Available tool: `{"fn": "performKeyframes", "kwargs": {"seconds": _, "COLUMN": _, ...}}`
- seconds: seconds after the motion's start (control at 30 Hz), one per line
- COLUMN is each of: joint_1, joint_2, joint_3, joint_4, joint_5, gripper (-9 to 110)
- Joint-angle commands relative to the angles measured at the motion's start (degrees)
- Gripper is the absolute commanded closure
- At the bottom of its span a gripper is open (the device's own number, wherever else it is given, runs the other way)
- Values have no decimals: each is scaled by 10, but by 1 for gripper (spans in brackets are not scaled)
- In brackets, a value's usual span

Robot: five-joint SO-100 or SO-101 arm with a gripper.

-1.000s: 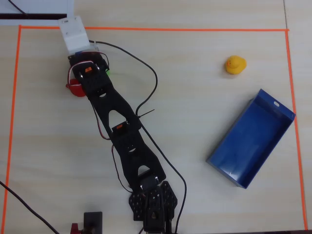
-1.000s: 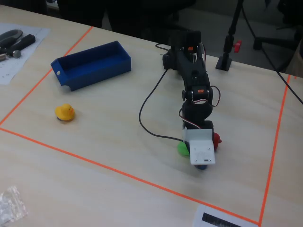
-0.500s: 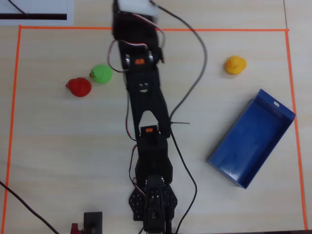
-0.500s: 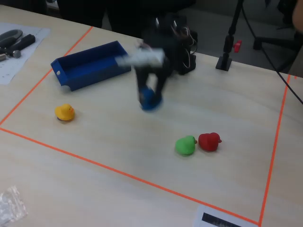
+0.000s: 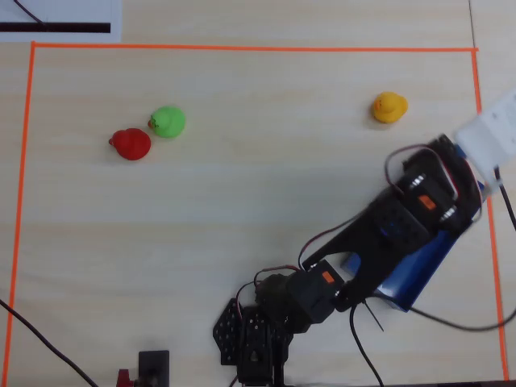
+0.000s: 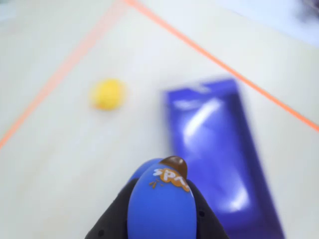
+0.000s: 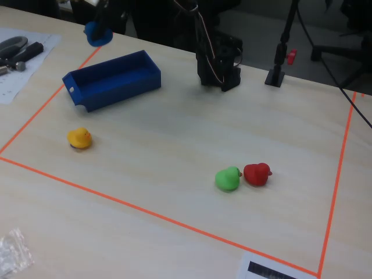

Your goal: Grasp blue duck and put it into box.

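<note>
Pale wood tabletop (image 7: 174,133), orange tape border. Gripper (image 6: 160,209) clamped on blue duck (image 6: 160,204), carried high above the table. Box (image 7: 113,78) lies ahead and right in wrist view, long axis running away from the fingers.

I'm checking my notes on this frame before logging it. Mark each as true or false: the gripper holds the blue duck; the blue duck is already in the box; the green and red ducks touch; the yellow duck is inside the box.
1. The gripper holds the blue duck: true.
2. The blue duck lies in the box: false, it is held in the air.
3. The green duck and red duck touch: true.
4. The yellow duck sits inside the box: false, it is on the table beside it.
</note>
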Motion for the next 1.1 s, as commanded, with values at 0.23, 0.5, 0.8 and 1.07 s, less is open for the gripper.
{"fn": "performKeyframes", "kwargs": {"seconds": 0.23, "joint_1": 136, "joint_2": 25, "joint_3": 280, "joint_4": -77, "joint_5": -18, "gripper": 101}}
{"fn": "performKeyframes", "kwargs": {"seconds": 0.5, "joint_1": 126, "joint_2": -1, "joint_3": 425, "joint_4": -233, "joint_5": -40, "gripper": 101}}
{"fn": "performKeyframes", "kwargs": {"seconds": 0.8, "joint_1": 120, "joint_2": 16, "joint_3": 583, "joint_4": -424, "joint_5": -102, "gripper": 100}}
{"fn": "performKeyframes", "kwargs": {"seconds": 1.07, "joint_1": 110, "joint_2": 27, "joint_3": 610, "joint_4": -452, "joint_5": -118, "gripper": 82}}
